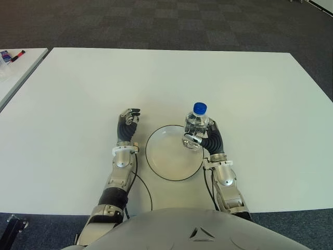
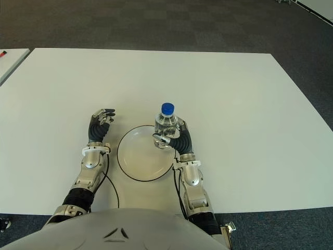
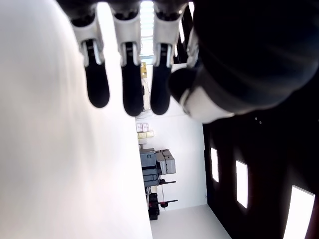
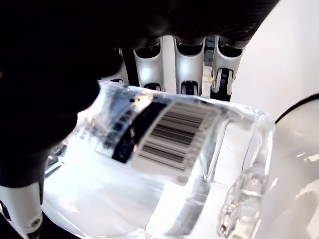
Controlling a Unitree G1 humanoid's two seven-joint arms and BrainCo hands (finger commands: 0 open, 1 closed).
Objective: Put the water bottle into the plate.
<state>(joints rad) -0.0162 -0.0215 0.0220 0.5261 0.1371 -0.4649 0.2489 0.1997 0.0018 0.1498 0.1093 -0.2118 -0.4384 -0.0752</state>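
The right hand [image 1: 200, 136] has its fingers [image 4: 190, 69] wrapped around the clear, smooth, probably light water bottle [image 1: 197, 123] at mid-body, upright over the plate [image 1: 169, 156] rim.

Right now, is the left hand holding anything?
No, the left hand shows beside the round white plate on its left with nothing in its fingers; the clear blue-capped water bottle is in the right hand.

Right hand [image 4: 149, 64] wrapped around clear water bottle [image 4: 164, 164], barcode label [image 4: 172, 134]
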